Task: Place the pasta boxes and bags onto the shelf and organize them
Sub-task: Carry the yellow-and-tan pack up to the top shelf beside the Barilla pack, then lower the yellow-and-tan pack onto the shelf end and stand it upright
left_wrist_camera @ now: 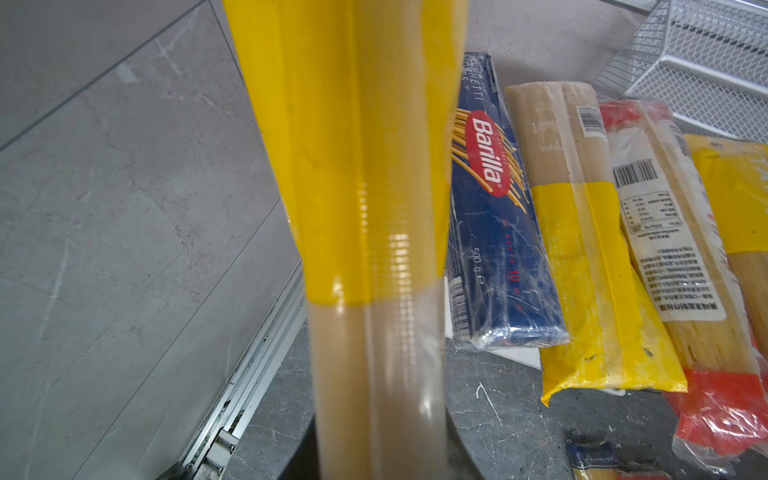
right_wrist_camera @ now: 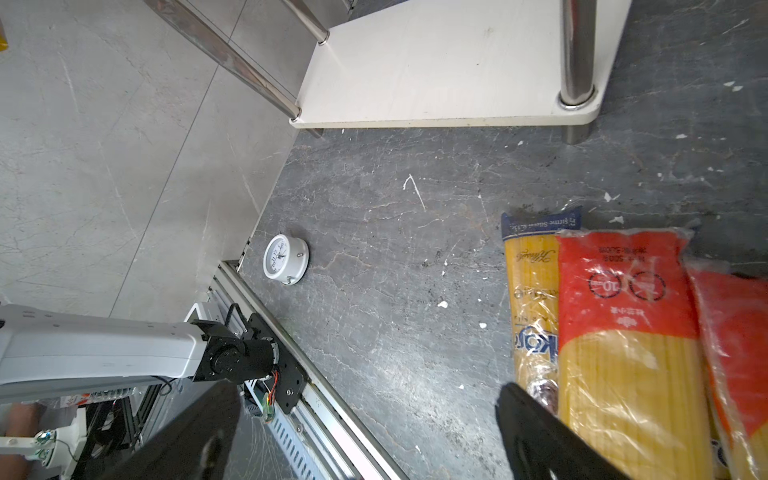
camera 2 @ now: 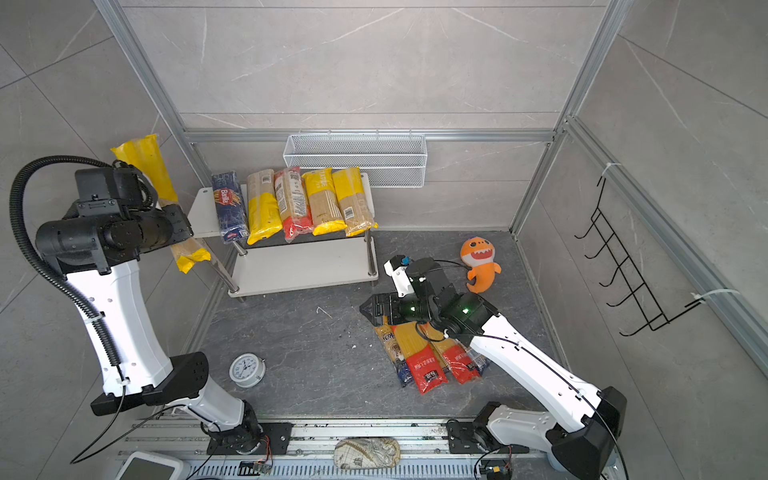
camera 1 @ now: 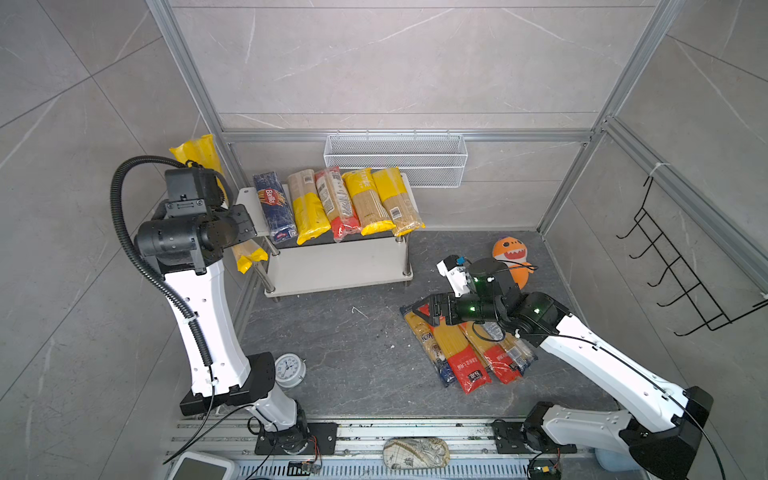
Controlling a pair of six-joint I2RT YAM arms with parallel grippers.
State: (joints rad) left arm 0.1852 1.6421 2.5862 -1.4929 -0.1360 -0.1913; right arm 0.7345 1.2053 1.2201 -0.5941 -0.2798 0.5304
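left gripper (camera 1: 243, 225) is clamped on a yellow-ended spaghetti pack (camera 1: 197, 153), raised just beside the left end of the shelf (camera 1: 340, 286), long axis roughly parallel to the shelved row.
the dark stone floor (camera 1: 353, 353) is flat and hard; the grey wall panel (camera 1: 104, 124) stands close on the left, so side room is tight. the upper board (camera 1: 248, 199) carries five packs side by side, barilla pack (camera 1: 274, 208) outermost, with a bare strip left of it: the likely slot, to the held pack's right, left arm nearer. the lower board (camera 1: 332, 266) is bare. the floor pile (camera 1: 465, 353) lies under the right gripper (camera 1: 417, 312), jaws spread wide, holding nothing.

Plush shark (camera 1: 513, 259), clock (camera 1: 289, 370), mesh basket (camera 1: 440, 174).
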